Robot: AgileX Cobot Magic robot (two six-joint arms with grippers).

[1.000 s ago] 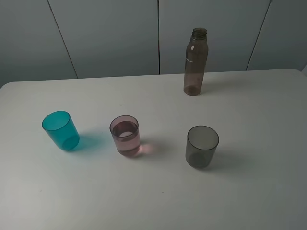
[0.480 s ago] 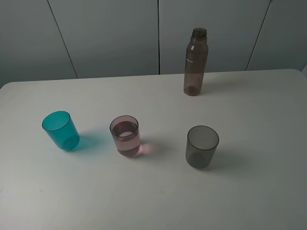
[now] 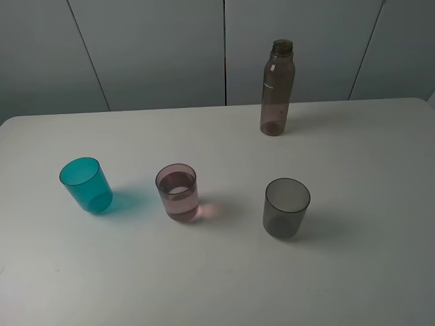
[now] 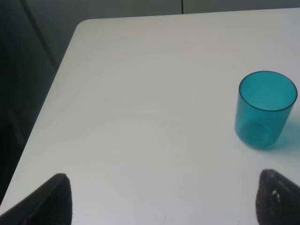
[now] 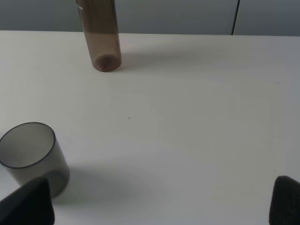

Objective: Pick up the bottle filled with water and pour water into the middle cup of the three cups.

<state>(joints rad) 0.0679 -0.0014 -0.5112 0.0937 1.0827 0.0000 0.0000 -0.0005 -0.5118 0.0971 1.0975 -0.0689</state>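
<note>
Since the middle cup [image 3: 178, 193] already holds a band of liquid and the bottle [image 3: 276, 88] stands upright and unheld at the back of the table [image 3: 367, 272], the pour looks done, with nothing obvious left; the bottle shows only a darker layer low down. Smooth, matte and white, the table has rounded corners. Tall, slim and smoky brown, the translucent bottle narrows to an open threaded neck. All three cups are tapered see-through plastic tumblers in a row: a teal cup [image 3: 85, 184], the pinkish-mauve middle one, and a grey cup [image 3: 286, 207]. Both the left tool [image 4: 161, 199] and right tool [image 5: 161, 201] gape wide, empty, with only dark fingertips showing.
</note>
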